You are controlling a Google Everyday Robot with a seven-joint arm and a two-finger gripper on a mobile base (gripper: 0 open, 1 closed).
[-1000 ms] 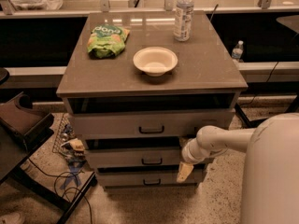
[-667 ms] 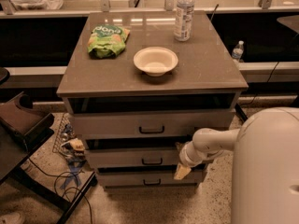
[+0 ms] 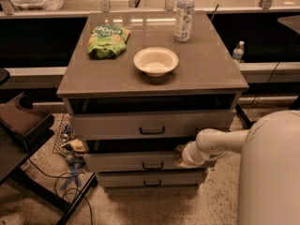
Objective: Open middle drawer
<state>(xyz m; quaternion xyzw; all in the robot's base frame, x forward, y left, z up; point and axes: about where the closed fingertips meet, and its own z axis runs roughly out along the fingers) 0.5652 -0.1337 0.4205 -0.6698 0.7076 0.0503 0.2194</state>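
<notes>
The middle drawer (image 3: 122,162) is the grey front with a small black bar handle (image 3: 152,166), between the taller top drawer (image 3: 112,124) and the narrow bottom drawer (image 3: 122,179). A dark gap shows above its front. My gripper (image 3: 182,160) is at the end of the white arm (image 3: 218,143) that reaches in from the right. It sits against the right part of the middle drawer's front, to the right of the handle and apart from it.
On the cabinet top (image 3: 206,69) are a green snack bag (image 3: 108,40), a white bowl (image 3: 155,61) and a water bottle (image 3: 184,14). A dark chair (image 3: 21,125) and floor cables (image 3: 70,172) lie left. My white body (image 3: 269,172) fills the lower right.
My gripper has dropped slightly, staying at about the middle drawer's level, and shifted a little left. The middle drawer has come out slightly; the other drawers look unchanged.
</notes>
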